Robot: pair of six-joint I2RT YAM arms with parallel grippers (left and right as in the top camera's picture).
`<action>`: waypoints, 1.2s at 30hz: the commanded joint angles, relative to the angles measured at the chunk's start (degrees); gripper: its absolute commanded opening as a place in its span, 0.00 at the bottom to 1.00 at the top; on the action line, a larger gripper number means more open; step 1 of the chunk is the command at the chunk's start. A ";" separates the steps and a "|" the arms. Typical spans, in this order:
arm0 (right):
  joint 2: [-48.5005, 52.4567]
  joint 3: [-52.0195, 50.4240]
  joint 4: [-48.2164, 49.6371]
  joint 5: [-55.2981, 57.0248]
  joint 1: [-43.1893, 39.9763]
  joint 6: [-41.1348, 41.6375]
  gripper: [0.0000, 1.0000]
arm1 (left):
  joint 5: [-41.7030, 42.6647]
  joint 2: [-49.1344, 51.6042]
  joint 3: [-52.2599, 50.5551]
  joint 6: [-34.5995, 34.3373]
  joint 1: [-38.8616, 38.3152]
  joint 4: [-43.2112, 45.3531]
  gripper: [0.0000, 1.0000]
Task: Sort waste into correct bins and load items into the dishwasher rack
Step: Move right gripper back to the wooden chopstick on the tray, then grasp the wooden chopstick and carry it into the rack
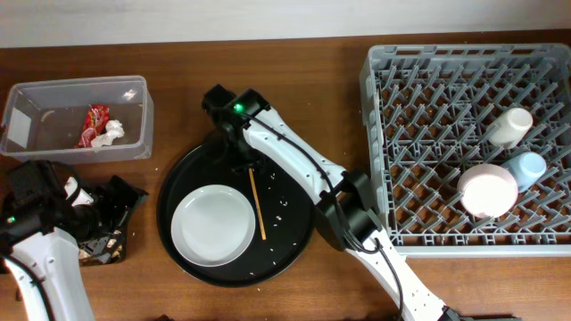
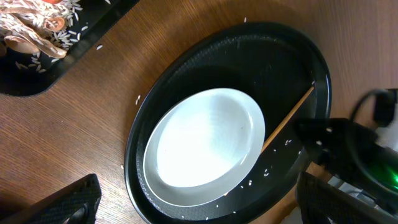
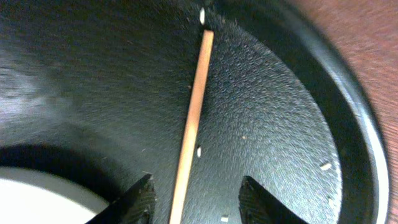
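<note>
My R fingers (image 3: 138,202) are apart, straddling the thin wooden stick (image 3: 193,118) b/c it lies flat on the round black tray (image 3: 292,124) and needs a pinch. My L fingers (image 2: 74,202) are wide apart, empty.

A red wrapper (image 1: 95,123) and crumpled paper (image 1: 113,130) are seen inside the clear tub (image 1: 76,153) at the upper left. At the lower left, the flat tray (image 1: 100,241) is largely covered by the left gripper (image 1: 120,218). On the round tray (image 1: 290,209) in the middle, a plate (image 1: 212,225) is set with a stick (image 1: 257,205) just beside it. The stick's far end is met by the right gripper (image 1: 247,163). A white cup (image 1: 508,127), a blue cup (image 1: 528,169) and a bowl (image 1: 487,190) are held in the rack (image 1: 379,62) at the right.
</note>
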 commanded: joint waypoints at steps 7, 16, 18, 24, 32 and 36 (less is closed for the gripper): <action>2.69 -4.66 0.76 -1.05 0.11 0.55 0.40 | 0.22 -0.02 -0.02 -0.31 -0.07 -0.04 0.99; 2.56 -7.39 1.55 -1.03 0.09 1.84 0.08 | 0.22 0.00 -0.02 -0.31 -0.07 -0.04 0.99; 2.16 -6.82 1.01 -1.01 0.02 1.81 0.04 | 0.22 0.00 -0.02 -0.31 -0.07 -0.04 0.99; -1.49 2.47 -8.76 -1.11 -4.96 0.57 0.04 | 0.22 0.00 -0.02 -0.31 -0.07 -0.04 0.99; -10.21 12.04 -15.32 -9.49 -18.14 -9.01 0.04 | 0.22 0.00 -0.02 -0.31 -0.07 -0.04 0.99; -12.72 12.04 -15.34 -5.46 -29.18 -14.23 0.04 | 0.22 -0.02 -0.02 -0.31 -0.07 -0.04 0.99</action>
